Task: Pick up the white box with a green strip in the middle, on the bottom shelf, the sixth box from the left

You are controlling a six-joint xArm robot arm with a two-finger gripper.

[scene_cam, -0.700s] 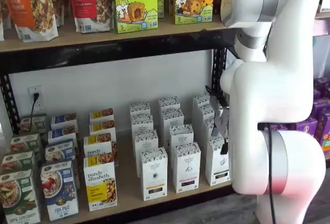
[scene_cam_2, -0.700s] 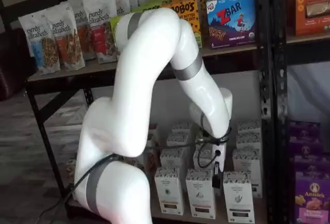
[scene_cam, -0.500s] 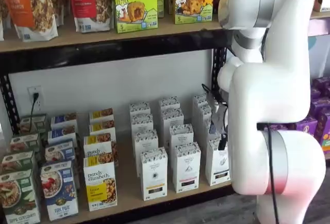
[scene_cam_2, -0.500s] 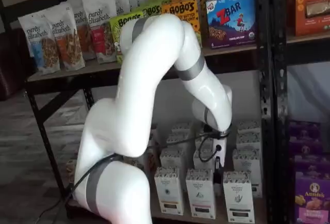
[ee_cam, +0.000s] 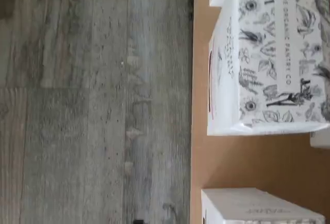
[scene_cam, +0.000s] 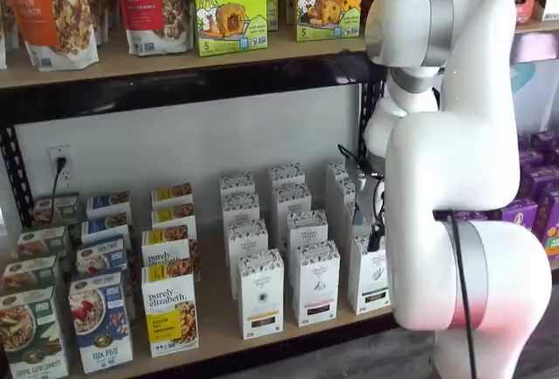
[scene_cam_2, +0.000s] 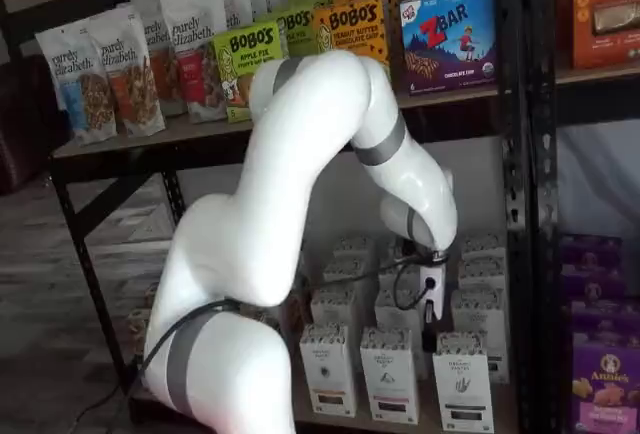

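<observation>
The white box (scene_cam: 369, 274) stands at the front right of the white cartons on the bottom shelf (scene_cam: 218, 331); it also shows in a shelf view (scene_cam_2: 462, 382), with a dark strip low on its face. My gripper (scene_cam: 374, 241) hangs close to that box, its black fingers (scene_cam_2: 430, 334) pointing down between the two right-hand columns. The fingers show side-on, so I cannot tell a gap. Nothing is held. The wrist view shows the leaf-printed top of a white carton (ee_cam: 273, 53) at the tan board's front edge (ee_cam: 198, 157); I cannot tell which carton it is.
Two more white cartons (scene_cam: 260, 294) (scene_cam: 314, 283) stand left of the target, with more rows behind. Purely elizabeth boxes (scene_cam: 170, 313) stand further left. A black upright (scene_cam_2: 520, 204) and purple boxes (scene_cam_2: 600, 374) are to the right. Grey plank floor (ee_cam: 93, 100) lies below the shelf.
The upper arm has swung aside, uncovering the Bobo's boxes on the upper shelf. The gripper has shifted slightly down and toward the right-hand column of white cartons.
</observation>
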